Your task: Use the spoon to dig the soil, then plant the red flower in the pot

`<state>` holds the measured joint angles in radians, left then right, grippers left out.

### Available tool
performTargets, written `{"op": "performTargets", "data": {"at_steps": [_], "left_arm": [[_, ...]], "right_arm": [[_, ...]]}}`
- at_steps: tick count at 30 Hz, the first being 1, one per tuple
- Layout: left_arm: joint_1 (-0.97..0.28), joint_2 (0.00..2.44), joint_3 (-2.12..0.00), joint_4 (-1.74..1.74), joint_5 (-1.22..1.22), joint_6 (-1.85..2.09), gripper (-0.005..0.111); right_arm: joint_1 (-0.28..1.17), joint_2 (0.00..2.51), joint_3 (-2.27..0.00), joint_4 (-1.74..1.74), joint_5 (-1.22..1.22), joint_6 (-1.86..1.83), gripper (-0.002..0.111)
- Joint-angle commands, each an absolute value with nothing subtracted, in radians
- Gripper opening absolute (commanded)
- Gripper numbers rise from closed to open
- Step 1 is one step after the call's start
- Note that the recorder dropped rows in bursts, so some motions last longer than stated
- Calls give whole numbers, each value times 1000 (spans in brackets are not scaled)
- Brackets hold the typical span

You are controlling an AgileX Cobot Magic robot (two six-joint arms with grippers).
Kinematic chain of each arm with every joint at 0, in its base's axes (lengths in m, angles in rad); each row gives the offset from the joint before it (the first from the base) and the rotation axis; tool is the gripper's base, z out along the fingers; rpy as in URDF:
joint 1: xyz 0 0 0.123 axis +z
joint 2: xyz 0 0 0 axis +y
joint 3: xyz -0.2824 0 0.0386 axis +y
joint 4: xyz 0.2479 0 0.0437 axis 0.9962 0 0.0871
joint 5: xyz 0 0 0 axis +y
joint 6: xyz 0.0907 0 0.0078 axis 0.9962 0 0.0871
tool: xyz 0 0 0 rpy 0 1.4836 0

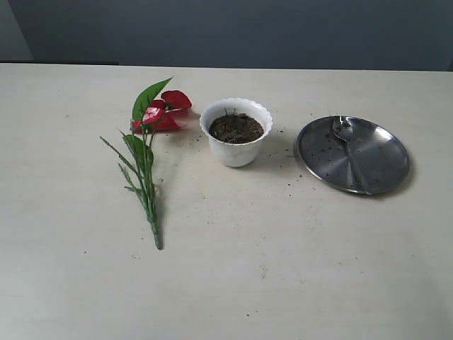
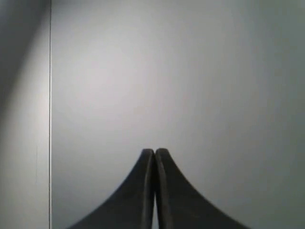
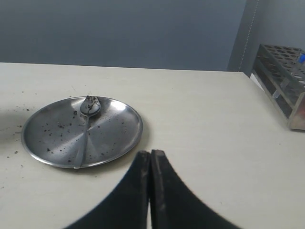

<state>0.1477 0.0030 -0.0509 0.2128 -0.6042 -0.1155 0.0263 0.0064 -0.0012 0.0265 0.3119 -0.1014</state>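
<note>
The white scalloped pot (image 1: 236, 142) stands mid-table, filled with dark soil (image 1: 236, 128). Left of it the red flower (image 1: 161, 113) lies flat, its green stem (image 1: 150, 205) pointing toward the front. The silver spoon (image 1: 349, 145) rests on the round steel plate (image 1: 375, 166) at the right; it also shows in the right wrist view as spoon (image 3: 87, 121) on plate (image 3: 114, 129). My right gripper (image 3: 150, 153) is shut and empty, off the plate's rim. My left gripper (image 2: 155, 151) is shut and empty, facing a blank grey surface. Neither arm appears in the exterior view.
Soil crumbs dot the table around the pot and the plate. A grey rack-like thing stands past the table's right edge in the right wrist view. A dark wall (image 1: 233, 32) backs the table.
</note>
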Motion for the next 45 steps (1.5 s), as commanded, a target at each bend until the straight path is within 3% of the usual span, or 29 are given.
{"op": "performTargets", "data": {"at_steps": [1, 22, 45], "left_arm": [[147, 0, -119, 292, -507, -159, 0], [147, 311, -490, 334, -163, -157, 0], [147, 504, -799, 121, 201, -157, 0]], "right_arm": [[20, 0, 0, 27, 305, -105, -1], [20, 0, 0, 27, 305, -105, -1], [20, 0, 0, 31, 305, -100, -1]]}}
